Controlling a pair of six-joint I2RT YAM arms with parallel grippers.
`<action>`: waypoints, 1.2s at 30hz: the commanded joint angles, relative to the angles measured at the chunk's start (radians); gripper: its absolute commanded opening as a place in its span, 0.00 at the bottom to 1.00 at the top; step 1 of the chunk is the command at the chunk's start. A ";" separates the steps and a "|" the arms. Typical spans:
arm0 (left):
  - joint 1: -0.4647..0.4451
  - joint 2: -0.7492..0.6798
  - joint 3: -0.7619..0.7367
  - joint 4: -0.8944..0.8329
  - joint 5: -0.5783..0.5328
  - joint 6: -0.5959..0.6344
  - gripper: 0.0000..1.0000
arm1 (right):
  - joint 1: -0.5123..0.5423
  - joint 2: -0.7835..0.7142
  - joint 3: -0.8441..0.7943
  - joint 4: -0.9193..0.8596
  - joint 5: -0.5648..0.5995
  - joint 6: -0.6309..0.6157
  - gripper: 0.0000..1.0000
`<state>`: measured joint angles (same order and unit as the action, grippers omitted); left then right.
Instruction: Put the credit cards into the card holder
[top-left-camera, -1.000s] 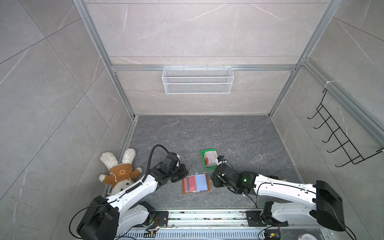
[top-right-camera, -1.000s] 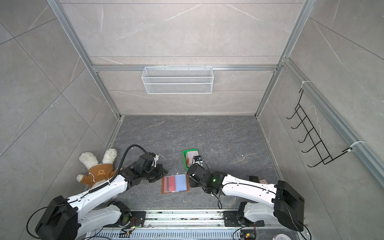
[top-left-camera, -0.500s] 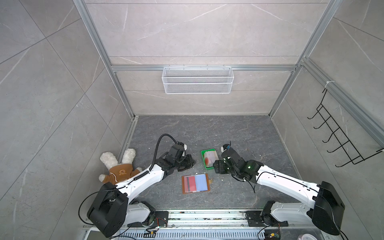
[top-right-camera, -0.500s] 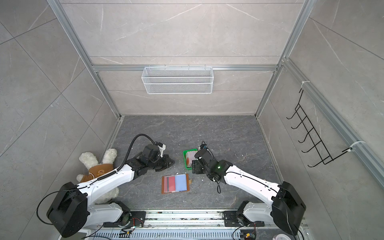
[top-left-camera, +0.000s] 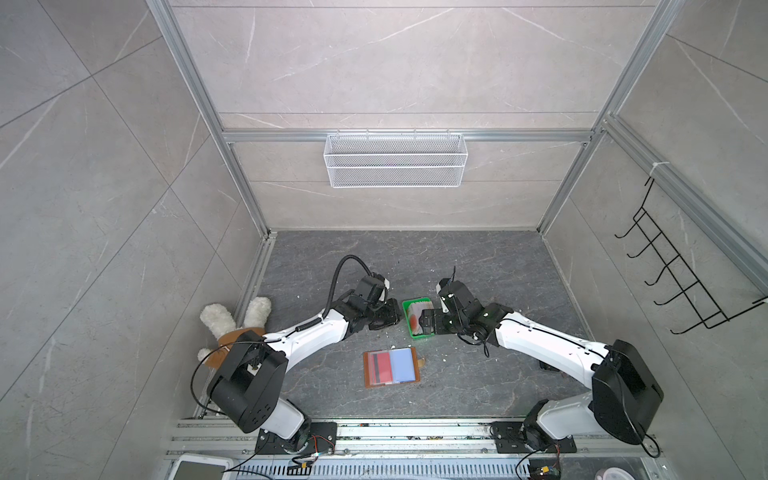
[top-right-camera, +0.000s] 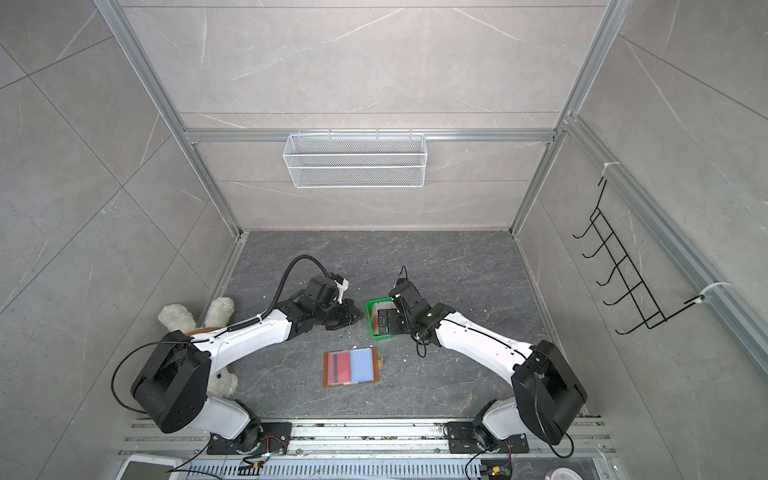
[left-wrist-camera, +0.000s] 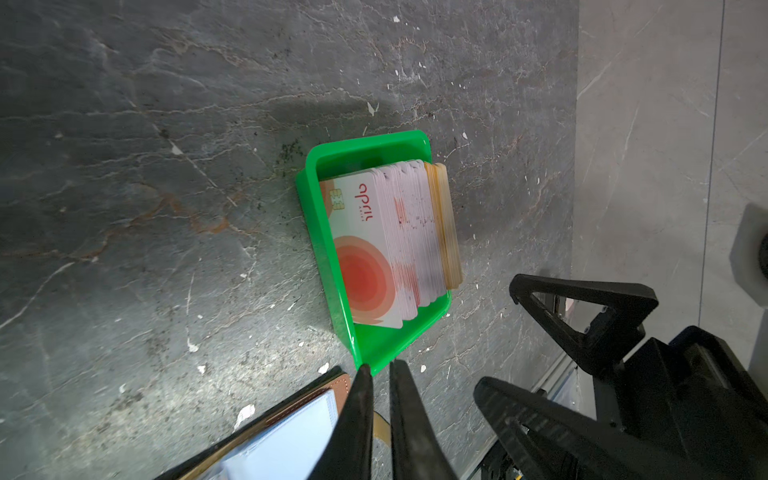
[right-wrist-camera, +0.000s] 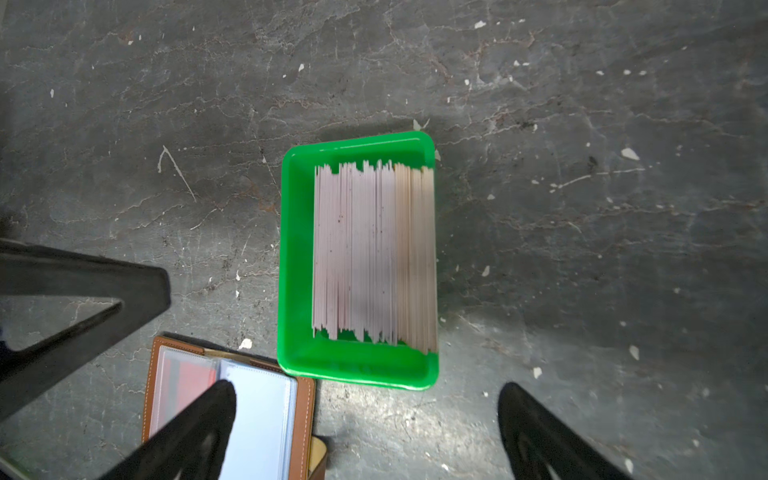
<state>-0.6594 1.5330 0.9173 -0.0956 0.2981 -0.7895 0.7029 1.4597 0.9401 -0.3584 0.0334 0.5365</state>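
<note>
The credit cards (left-wrist-camera: 374, 257) stand on edge as a stack in a small green tray (left-wrist-camera: 316, 232), pale faces with an orange circle. In both top views the cards (top-left-camera: 415, 316) (top-right-camera: 379, 318) sit mid-floor. The tan card holder (top-left-camera: 390, 368) (top-right-camera: 351, 368) lies open nearer the front, with a red card (top-left-camera: 379, 368) in a sleeve beside the blue panel. My left gripper (left-wrist-camera: 381, 368) is shut and empty, just left of the tray's corner. My right gripper (right-wrist-camera: 368, 411) is wide open above the tray's near end (right-wrist-camera: 353, 370), touching nothing.
A plush toy (top-left-camera: 232, 324) lies at the left wall beside my left arm. On the back wall hangs a white wire basket (top-left-camera: 395, 166). A black hook rack (top-left-camera: 673, 282) is fixed to the right wall. Small white crumbs dot the floor.
Both grippers have moved away from the card holder toward the green tray. The right gripper has opened wide over the tray. The left stays nearly closed.
</note>
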 joint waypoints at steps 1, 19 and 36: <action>-0.007 0.041 0.052 0.033 0.029 0.038 0.14 | -0.011 0.041 0.037 0.019 -0.026 -0.034 1.00; -0.008 0.231 0.174 0.016 0.034 0.049 0.10 | -0.046 0.196 0.099 0.042 -0.058 -0.066 1.00; -0.007 0.300 0.198 -0.001 0.028 0.034 0.00 | -0.047 0.267 0.123 0.035 -0.047 -0.096 1.00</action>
<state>-0.6632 1.8286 1.0866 -0.0868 0.3164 -0.7635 0.6605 1.7073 1.0359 -0.3172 -0.0196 0.4664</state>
